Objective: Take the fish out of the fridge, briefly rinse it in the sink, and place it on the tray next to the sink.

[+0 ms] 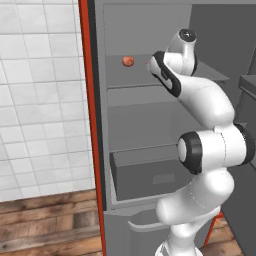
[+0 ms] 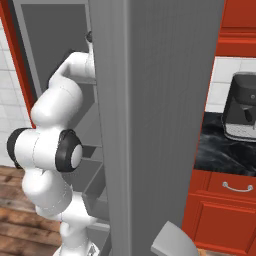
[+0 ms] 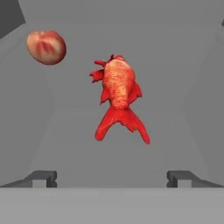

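Observation:
The fish [image 3: 119, 94] lies on a grey shelf inside the fridge [image 1: 150, 125], bright red with an orange body and its forked tail pointing toward my hand. My gripper [image 3: 112, 178] hovers just short of that tail. It is open, with the two dark fingertips [image 3: 43, 177] spread wide to either side and nothing between them. In the left base view my arm [image 1: 200, 100] reaches into the upper shelf of the fridge. Sink and tray are out of view.
A round reddish-pink ball [image 3: 46, 47] rests on the same shelf, left of the fish [image 1: 128, 61]. A grey drawer box [image 1: 150, 172] sits lower down. The fridge's orange-red edge [image 1: 90, 100] borders a tiled wall. A coffee machine [image 2: 242, 105] stands on the dark counter at right.

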